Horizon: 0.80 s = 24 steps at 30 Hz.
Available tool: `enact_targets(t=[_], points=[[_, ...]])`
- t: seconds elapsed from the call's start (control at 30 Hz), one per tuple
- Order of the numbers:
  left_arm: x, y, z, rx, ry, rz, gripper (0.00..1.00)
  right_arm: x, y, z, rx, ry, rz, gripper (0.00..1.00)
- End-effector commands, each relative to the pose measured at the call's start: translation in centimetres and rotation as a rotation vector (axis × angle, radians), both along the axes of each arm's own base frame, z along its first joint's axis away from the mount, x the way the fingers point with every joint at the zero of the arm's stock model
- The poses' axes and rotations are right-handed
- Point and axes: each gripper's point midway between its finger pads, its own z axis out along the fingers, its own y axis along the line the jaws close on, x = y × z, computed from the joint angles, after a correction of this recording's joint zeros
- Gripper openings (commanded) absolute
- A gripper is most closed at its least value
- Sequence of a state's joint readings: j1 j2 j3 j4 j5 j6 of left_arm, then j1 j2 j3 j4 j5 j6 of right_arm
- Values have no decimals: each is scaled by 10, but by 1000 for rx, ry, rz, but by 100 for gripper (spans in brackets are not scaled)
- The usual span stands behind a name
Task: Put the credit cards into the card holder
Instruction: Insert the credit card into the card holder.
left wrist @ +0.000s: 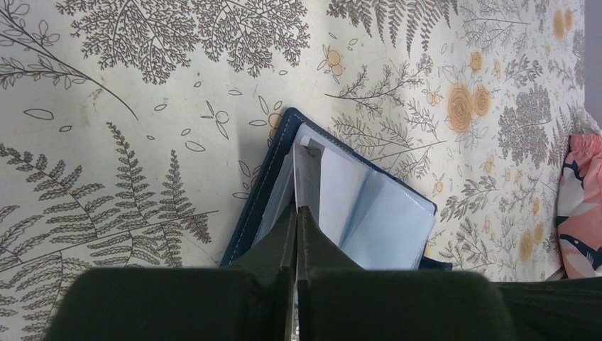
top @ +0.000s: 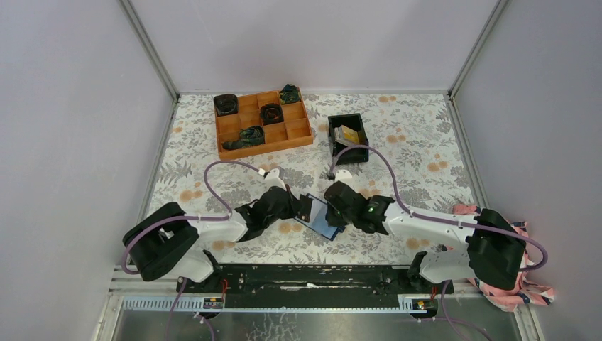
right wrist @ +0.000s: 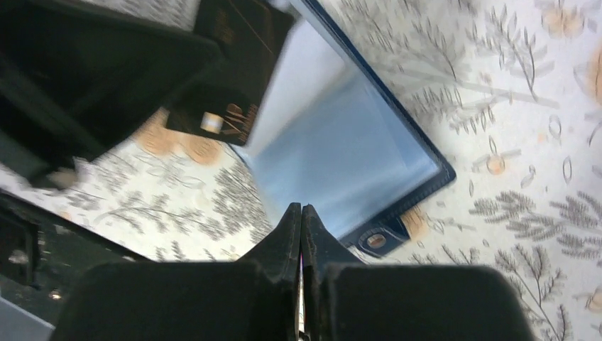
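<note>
The card holder [top: 323, 223] lies open on the floral table between my two grippers, navy outside and light blue inside. It also shows in the left wrist view [left wrist: 383, 220] and the right wrist view [right wrist: 341, 156], where its snap tab [right wrist: 376, 240] points to the near side. My left gripper [top: 301, 207] [left wrist: 297, 209] is shut on a thin credit card [left wrist: 307, 177], held edge-on over the holder's left half. The card's dark face with a chip shows in the right wrist view [right wrist: 231, 78]. My right gripper [top: 332, 213] [right wrist: 302, 206] is shut, its tips at the holder's blue inside. More yellow cards [top: 349, 133] lie in the black bin.
The black bin [top: 335, 138] stands behind the card holder. An orange compartment tray [top: 298, 131] with dark items is at the back left. A pink patterned cloth [top: 522, 288] [left wrist: 578, 206] lies off the right front edge. Grey walls close in the table.
</note>
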State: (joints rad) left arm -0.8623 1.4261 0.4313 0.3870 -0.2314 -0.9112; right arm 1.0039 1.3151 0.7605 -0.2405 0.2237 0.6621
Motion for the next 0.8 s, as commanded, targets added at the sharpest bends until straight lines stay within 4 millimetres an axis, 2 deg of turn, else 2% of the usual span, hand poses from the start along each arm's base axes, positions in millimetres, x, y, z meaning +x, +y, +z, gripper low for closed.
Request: enact_targets(t=[0.0,0.13,0.37,0.6,0.77], points=[[-21,26,-31,134,54,-25,0,-22,-25,-29,-43,69,-67,0],[-20,19,-22,121,21,-68,0,-32,-37,-47,-54,99,-109,0],[-20,12,-13,104,-4,-110,0,-37,-56,-60,-106,113,-157,0],[-27,-7,-9,64,-10,-221,0,-27,-45,-64,-127,103,-145,0],[-29,-9,-10,67,-8,-247,0,-16,-38,-64,-157,94,-135,0]])
